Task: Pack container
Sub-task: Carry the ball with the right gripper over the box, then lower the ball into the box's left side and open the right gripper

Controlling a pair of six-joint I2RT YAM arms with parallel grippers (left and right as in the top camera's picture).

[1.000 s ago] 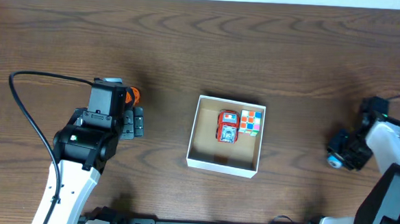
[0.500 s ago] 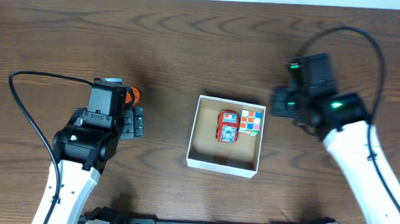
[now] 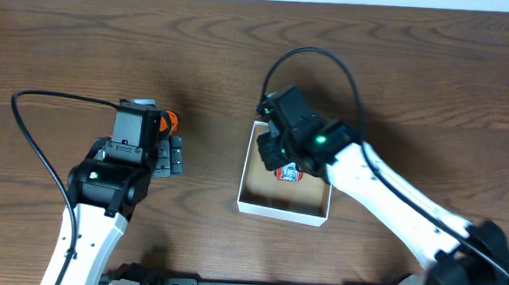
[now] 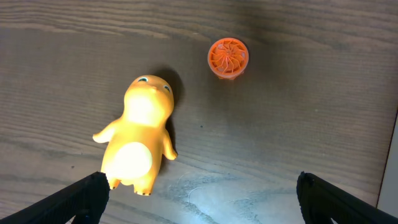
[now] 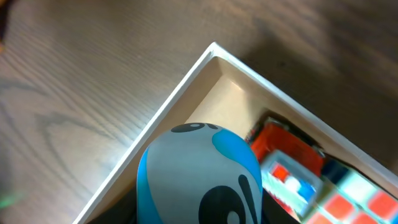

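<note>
The container [image 3: 282, 213] is sitting mid-table, mouth up. Being square, it is showing no long axis, and its walls are lying slightly skewed. The right gripper [image 3: 276, 146] is pinching a blue-grey toy [image 5: 199, 174] over its far-left corner, probably for dropping in. The left gripper [image 4: 205, 202] is hanging spread above a yellow toy [image 4: 140, 134] at left.

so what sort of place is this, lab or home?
Most likely a robot test bench: a left arm and right arm at a wooden table, a cardboard box, and small toys, a yellow figure and a blue toy, as props.
</note>
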